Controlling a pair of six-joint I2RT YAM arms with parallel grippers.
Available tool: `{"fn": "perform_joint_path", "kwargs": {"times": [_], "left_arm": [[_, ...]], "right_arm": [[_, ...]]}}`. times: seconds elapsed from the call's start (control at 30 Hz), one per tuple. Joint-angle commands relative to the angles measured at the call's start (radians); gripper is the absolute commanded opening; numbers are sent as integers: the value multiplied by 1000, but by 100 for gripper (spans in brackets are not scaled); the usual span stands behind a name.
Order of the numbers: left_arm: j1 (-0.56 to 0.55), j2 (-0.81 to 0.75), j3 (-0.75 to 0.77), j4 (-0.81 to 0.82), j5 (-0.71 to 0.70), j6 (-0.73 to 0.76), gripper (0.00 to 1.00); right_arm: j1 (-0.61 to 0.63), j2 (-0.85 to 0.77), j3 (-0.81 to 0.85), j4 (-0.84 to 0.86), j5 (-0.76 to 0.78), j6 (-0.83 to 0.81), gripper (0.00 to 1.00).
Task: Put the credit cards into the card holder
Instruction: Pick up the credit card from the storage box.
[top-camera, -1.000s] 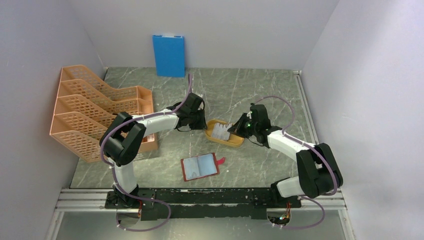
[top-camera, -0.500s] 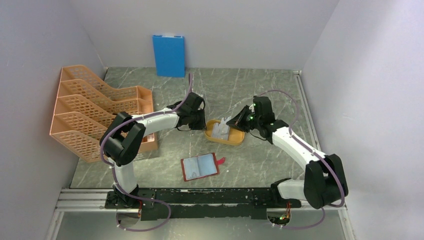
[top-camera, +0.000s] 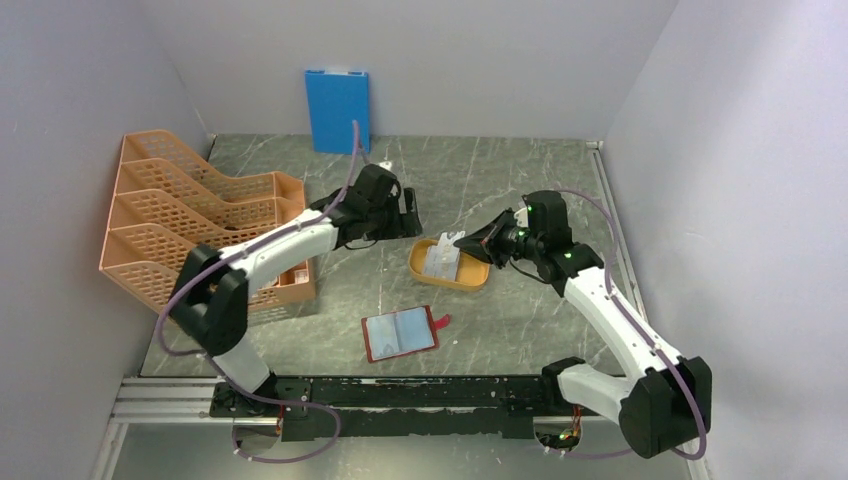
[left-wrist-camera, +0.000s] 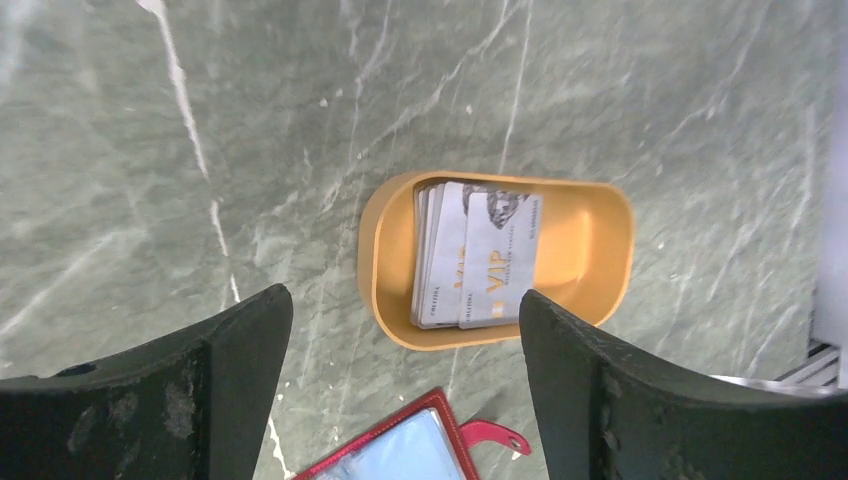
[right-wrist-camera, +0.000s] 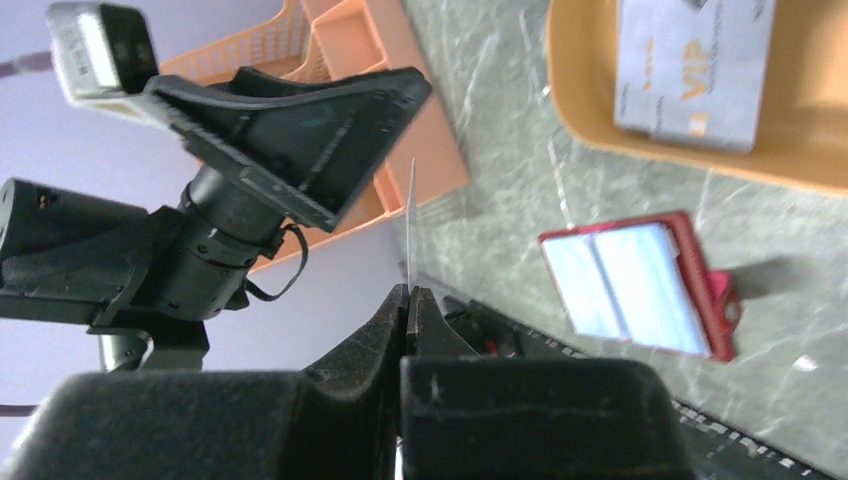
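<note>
At the 9 o'clock side of the tabletop (top-camera: 500, 170) an orange mesh file rack (top-camera: 200, 225) is seen, and a blue board (top-camera: 337, 110) is propped against the wall at 12 o'clock. The left fingers (top-camera: 408, 212) are held above the tabletop at about 10 o'clock from the yellow-orange tray (top-camera: 470, 280). In the left wrist view these fingers (left-wrist-camera: 230, 370) are spread wide apart with nothing between them. The tray (left-wrist-camera: 600, 250) is framed in the gap between them, and a stack of credit cards (left-wrist-camera: 480, 255) is lying in its left half, well clear of both fingers. The card holder (top-camera: 400, 333) is laid open and flat on the tabletop at 7 o'clock from the tray, touched by neither arm. At 2 o'clock from the tray the right fingers (top-camera: 487, 238) are found. In the right wrist view they (right-wrist-camera: 370, 330) are pressed together on the lower edge of a single credit card (right-wrist-camera: 410, 215), which is seen edge-on and stands straight out from the tips. That held card is raised above the tabletop, apart from the stack (right-wrist-camera: 695, 70) in the tray and from the card holder (right-wrist-camera: 635, 285).
</note>
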Motion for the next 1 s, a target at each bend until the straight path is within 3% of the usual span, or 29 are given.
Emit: {"fn": "perform_joint_path", "kwargs": {"times": [0.0,0.13,0.17,0.27,0.37,0.5,0.73,0.97], "left_arm": [[-4,-149,-54,-39,-137,-61,88],[-4,-269,-138,-36,-165,-87,92],[-4,-296,-150,-42,-162,-87,97],[-6,-385,-197,-62,-141,-53,98],[-6,-527,-305,-78,-139,-19,98],[-2,-842,-532,-58,-157,-40,98],[-4,-1114,-777,88,153,-81,95],[-64,-1056,-803,44,135,-71,97]], "right_arm": [[-8,-55,11,-34,-91,136,0],[-7,-80,35,-70,-72,79,0],[-7,-83,47,-68,-66,31,0],[5,-90,103,-108,-40,-162,0],[72,-137,156,-229,129,-378,0],[168,-241,83,-289,302,-537,0],[288,-258,-94,-200,311,-556,0],[506,-225,-161,-46,511,-504,0]]}}
